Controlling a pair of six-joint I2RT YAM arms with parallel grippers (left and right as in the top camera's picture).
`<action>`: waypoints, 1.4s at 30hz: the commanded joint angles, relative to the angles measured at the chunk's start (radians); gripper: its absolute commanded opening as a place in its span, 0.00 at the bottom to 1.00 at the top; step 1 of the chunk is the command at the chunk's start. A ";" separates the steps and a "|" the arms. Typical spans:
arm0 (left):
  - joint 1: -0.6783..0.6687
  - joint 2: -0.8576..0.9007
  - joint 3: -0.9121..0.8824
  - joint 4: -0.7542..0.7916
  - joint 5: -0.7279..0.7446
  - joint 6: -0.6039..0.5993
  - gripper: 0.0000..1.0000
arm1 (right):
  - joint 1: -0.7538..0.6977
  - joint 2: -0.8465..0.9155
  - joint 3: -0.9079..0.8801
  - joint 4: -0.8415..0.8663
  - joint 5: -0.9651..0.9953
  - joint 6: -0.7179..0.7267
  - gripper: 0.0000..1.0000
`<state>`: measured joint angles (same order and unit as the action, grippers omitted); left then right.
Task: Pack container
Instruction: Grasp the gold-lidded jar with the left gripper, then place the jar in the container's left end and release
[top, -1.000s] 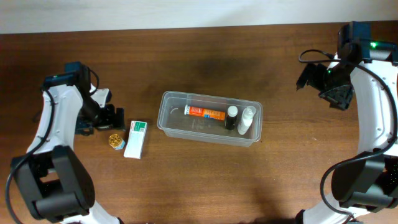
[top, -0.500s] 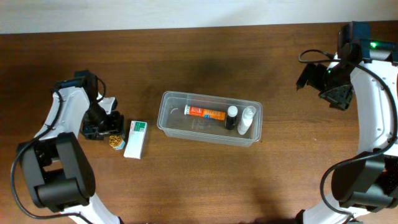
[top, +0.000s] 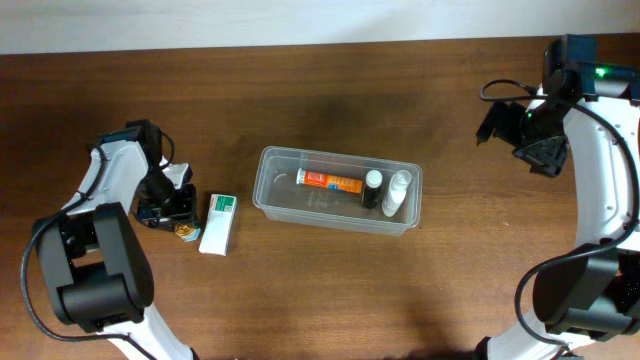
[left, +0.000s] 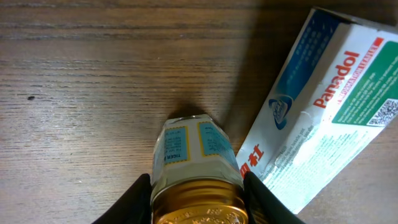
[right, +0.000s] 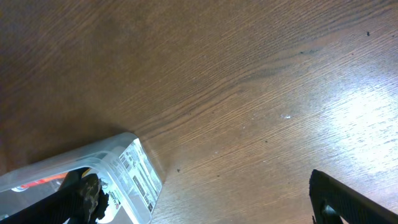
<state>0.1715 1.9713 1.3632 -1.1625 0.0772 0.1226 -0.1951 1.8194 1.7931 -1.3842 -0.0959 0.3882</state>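
The clear container (top: 262, 186) sits mid-table and holds an orange tube (top: 330, 181), a white-capped black bottle (top: 372, 188) and a white bottle (top: 397, 193). To its left lies a white-and-green Panadol carton (top: 218, 222) (left: 323, 106). Beside the carton is a small glass jar with a gold lid (top: 186, 229) (left: 194, 162). My left gripper (top: 176, 212) (left: 198, 200) is shut on this jar, one black finger (left: 134, 200) pressed against each side of the lid. My right gripper (top: 535, 140) (right: 205, 205) hangs open at the far right, holding nothing; a container corner (right: 134, 168) shows in its view.
Bare brown wood table (top: 330, 290) lies in front of and behind the container. The carton lies right beside the jar, on its right in the left wrist view. A pale wall edge (top: 300, 20) runs along the back.
My left gripper has moved in over the gold-lidded jar and its jaws have closed from wide open onto the jar. The right arm has not moved.
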 joint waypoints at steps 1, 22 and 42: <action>0.000 0.009 -0.006 -0.005 0.010 0.002 0.32 | -0.003 -0.004 0.000 0.000 -0.002 -0.007 0.98; -0.235 -0.055 0.657 -0.348 0.144 0.000 0.18 | -0.003 -0.004 0.000 0.000 -0.002 -0.007 0.98; -0.549 -0.053 0.208 0.157 0.077 -0.199 0.24 | -0.003 -0.004 0.000 0.000 -0.002 -0.007 0.98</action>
<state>-0.3820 1.9320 1.6165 -1.0397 0.1677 -0.0376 -0.1951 1.8194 1.7931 -1.3838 -0.0959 0.3882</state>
